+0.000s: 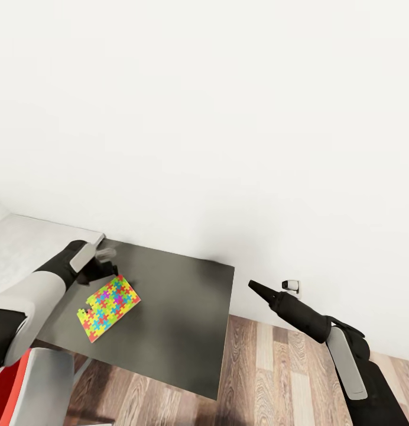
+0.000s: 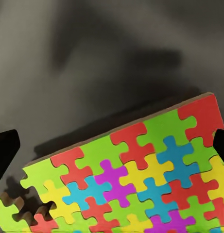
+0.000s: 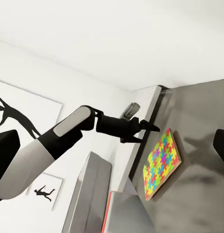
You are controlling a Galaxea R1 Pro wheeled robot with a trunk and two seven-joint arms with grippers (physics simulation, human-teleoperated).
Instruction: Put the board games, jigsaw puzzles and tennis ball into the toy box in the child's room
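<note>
One jigsaw puzzle (image 1: 109,307), a flat square of bright interlocking pieces with a gap at one corner, lies on the dark grey cabinet (image 1: 175,319). My left gripper (image 1: 105,265) hovers just over its far edge. In the left wrist view the puzzle (image 2: 141,179) sits below the open fingers (image 2: 5,150), which do not touch it. My right gripper (image 1: 253,286) hangs open and empty over the floor beyond the cabinet's right edge. From the right wrist view I see the puzzle (image 3: 162,164) and the left gripper (image 3: 143,130). The toy box, board games and tennis ball are out of view.
The pale mottled table (image 1: 15,245) adjoins the cabinet on the left. A red and grey chair (image 1: 33,384) stands at the lower left. A white wall with a socket (image 1: 291,286) is close behind. Wood-plank floor (image 1: 275,373) lies to the right. Silhouette pictures (image 3: 14,119) hang on the wall.
</note>
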